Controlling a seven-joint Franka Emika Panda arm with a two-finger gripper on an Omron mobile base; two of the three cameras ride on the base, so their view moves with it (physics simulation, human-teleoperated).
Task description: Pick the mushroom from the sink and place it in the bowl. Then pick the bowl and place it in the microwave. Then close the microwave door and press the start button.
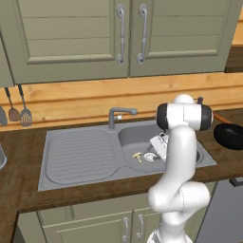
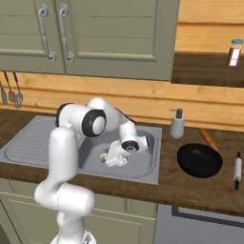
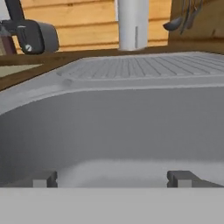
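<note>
With the fingers [image 3: 112, 178] spread wide and low in the sink [image 1: 80, 156] basin, the mushroom [image 1: 137, 156] lying near the drain at the basin's middle should be straddled squarely, stem between the tips, before closing gently

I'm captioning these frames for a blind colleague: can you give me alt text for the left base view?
A white robot arm reaches down into the basin of a grey sink, its open gripper just right of a small tan mushroom on the basin floor. A curved faucet stands behind, green cabinets hang above, and a black pan sits right.
</note>
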